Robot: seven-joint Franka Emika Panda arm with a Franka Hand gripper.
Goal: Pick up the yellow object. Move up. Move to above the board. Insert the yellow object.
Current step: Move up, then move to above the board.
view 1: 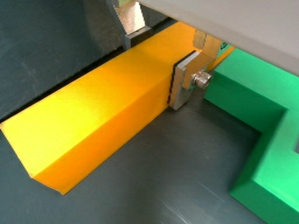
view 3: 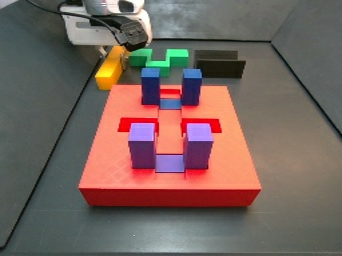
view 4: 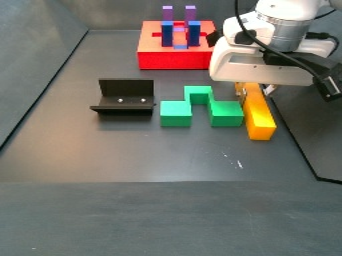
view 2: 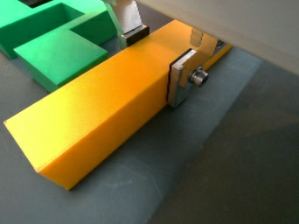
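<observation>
- The pincer (view 1: 158, 66) is sitting low over the yellow object (view 1: 105, 114), with its silver fingers (view 1: 184, 80) lying against the bar's two long sides, so it is closing on the bar across its narrow width.
- In both wrist views the near finger plate (view 2: 183, 80) is pressing flat on the bar's side face, while the far finger (view 2: 126, 19) is showing only partly behind the bar.
- The yellow object (view 4: 257, 112) is lying flat on the dark tabletop (view 4: 134, 160); whether it is lifting clear of the surface cannot be told.
- The grip is sitting near the middle of the bar, leaving a length sticking out free (view 2: 82, 131) on each side.
- A green notched block (view 4: 201, 108) is lying just beside the bar, apart from it by a narrow gap in a wrist view (view 1: 263, 114).
- The board (view 3: 168, 150) is resting close to the bar, carrying upright blue posts (view 3: 171, 84) and purple posts (view 3: 171, 142).
- In a side view the bar (view 3: 110, 66) is lying beyond the board's far left corner, under the pincer (view 3: 123, 42).
- A black L-shaped bracket (view 3: 219, 63) is lying past the green block (view 3: 166, 59).
- The fixture (view 4: 123, 98) is standing on the tabletop to the green block's other side from the bar.
</observation>
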